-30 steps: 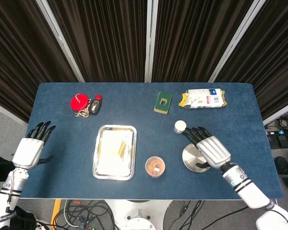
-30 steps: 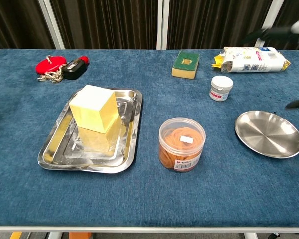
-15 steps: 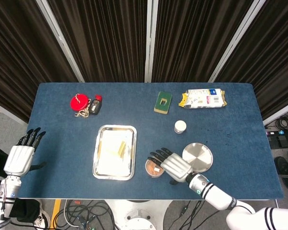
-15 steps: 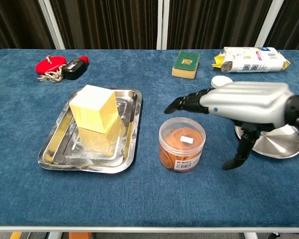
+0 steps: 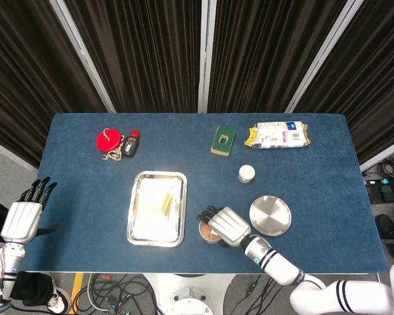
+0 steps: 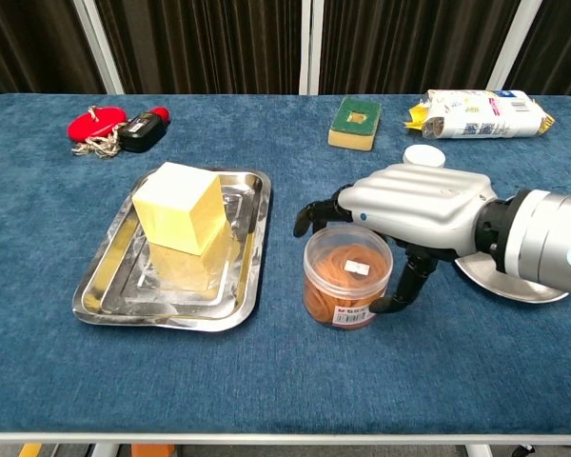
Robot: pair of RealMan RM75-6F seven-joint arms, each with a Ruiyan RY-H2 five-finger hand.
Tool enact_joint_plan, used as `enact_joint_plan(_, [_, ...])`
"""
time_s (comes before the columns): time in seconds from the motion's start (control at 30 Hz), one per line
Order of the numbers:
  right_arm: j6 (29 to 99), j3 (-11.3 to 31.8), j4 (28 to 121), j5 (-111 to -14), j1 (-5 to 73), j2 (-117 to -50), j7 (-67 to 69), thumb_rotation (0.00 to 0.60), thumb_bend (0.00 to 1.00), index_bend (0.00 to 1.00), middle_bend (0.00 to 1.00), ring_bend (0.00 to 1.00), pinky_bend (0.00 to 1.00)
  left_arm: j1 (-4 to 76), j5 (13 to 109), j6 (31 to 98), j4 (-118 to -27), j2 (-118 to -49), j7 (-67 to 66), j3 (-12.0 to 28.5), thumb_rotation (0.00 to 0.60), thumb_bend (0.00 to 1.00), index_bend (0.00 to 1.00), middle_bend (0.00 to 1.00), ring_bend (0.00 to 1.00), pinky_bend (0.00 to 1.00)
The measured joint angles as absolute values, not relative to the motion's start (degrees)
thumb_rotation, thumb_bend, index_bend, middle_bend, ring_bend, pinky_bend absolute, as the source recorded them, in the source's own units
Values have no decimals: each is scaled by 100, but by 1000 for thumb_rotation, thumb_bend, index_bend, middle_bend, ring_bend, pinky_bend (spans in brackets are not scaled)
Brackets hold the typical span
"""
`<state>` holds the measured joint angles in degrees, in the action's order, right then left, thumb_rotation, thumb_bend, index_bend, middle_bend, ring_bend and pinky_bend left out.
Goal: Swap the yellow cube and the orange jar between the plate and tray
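Note:
The yellow cube (image 6: 179, 208) (image 5: 159, 203) stands in the steel tray (image 6: 105, 309) (image 5: 137, 226) left of centre. The orange jar (image 6: 345, 278) (image 5: 206, 231), clear with a lid, stands on the cloth between the tray and the empty round plate (image 5: 270, 215) (image 6: 510, 288). My right hand (image 6: 419, 200) (image 5: 226, 225) is around the jar's side. Its fingers reach past the jar toward the tray and its thumb hangs beside the jar's right wall. I see no grip on it. My left hand (image 5: 20, 220) is open, off the table's left edge, seen only in the head view.
A red keyring with a black fob (image 5: 115, 141) lies at the back left. At the back right lie a green sponge (image 5: 222, 140) and a snack bag (image 5: 278, 134). A small white jar (image 5: 246, 173) stands behind the plate, and my right hand partly hides it in the chest view.
My right hand has moved from above the plate leftward and now is around the orange jar's side. My left hand has drawn back off the table's left edge.

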<state>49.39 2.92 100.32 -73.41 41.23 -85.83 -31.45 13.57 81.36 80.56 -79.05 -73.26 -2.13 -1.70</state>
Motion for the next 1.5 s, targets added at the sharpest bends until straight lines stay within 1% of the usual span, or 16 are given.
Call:
enact_joint_plan(0.17, [5046,258,9989,-7446,4115,-8596,-3110,600,231,581,508,428,665,1320,8162,8038,-7878,-7339,-196,-121,600,60,85,21,0,215])
enact_joint_plan(0.27, [5225,261,10011,-7589,4071,-8568,-3040,600,247,611,529,450,665,1300,8189,8049,-7874,-7339,-186,-86,600,60,85,21,0,215])
enact_joint_plan(0.37, [5501,287,10132,-7791,3992,-8427,-2914,600,248,612,529,450,665,1274,8226,8091,-7906,-7315,-185,-59,600,60,85,24,0,215])
enact_joint_plan(0.5, [5934,318,10369,-7959,3787,-7954,-2787,600,247,612,529,450,665,1239,8293,8137,-7980,-7268,-172,-24,600,60,85,25,0,215])
enact_joint_plan(0.7, [6331,300,10355,-7660,3337,-7279,-2535,600,247,614,530,449,665,1243,8389,8106,-8022,-7258,-122,2,600,60,85,25,0,215])
enact_joint_plan(0.97, [6171,199,9638,-7209,3069,-7287,-1929,600,246,608,527,449,662,1261,8459,8058,-8086,-7245,-212,39,600,60,85,26,0,215])
enact_joint_plan(1.07, [6044,160,9459,-7231,3042,-7373,-1724,600,234,588,526,448,648,1257,8457,8049,-8125,-7221,-234,66,600,60,85,26,0,215])
enact_joint_plan(1.17, [5956,126,9359,-7254,3013,-7433,-1627,600,216,524,515,426,620,1244,8452,8046,-8153,-7207,-253,83,600,60,85,26,0,215])
enact_joint_plan(1.2, [5936,114,9357,-7241,2998,-7432,-1620,600,206,489,500,403,603,1241,8455,8041,-8158,-7206,-253,84,600,60,85,27,0,215])
enact_joint_plan(1.27, [5897,96,9369,-7209,2988,-7412,-1635,600,160,370,431,313,525,1235,8461,8028,-8163,-7201,-256,84,600,60,85,27,0,215])
enact_joint_plan(1.3, [5853,84,9389,-7175,2986,-7386,-1648,600,111,254,353,224,433,1232,8463,8026,-8168,-7196,-260,85,600,60,85,27,0,215])
enact_joint_plan(1.33, [5810,76,9414,-7143,2986,-7361,-1651,600,74,170,280,154,349,1230,8466,8026,-8171,-7193,-266,87,600,60,85,27,0,215])
enact_joint_plan(1.37, [5758,71,9448,-7114,2988,-7330,-1643,600,31,69,159,68,206,1228,8469,8033,-8173,-7192,-274,93,600,60,85,27,0,214])
enact_joint_plan(1.4, [5697,70,9497,-7099,2988,-7289,-1605,600,3,6,53,9,74,1223,8470,8049,-8175,-7191,-282,103,600,60,85,27,0,212])
enact_joint_plan(1.47, [5691,82,9523,-7144,2973,-7262,-1514,600,0,0,0,0,0,1211,8464,8071,-8191,-7185,-286,123,600,60,85,27,0,211])
enact_joint_plan(1.5, [5764,92,9522,-7224,2949,-7251,-1433,600,0,0,0,0,0,1203,8452,8074,-8216,-7173,-287,131,600,60,85,27,0,211])
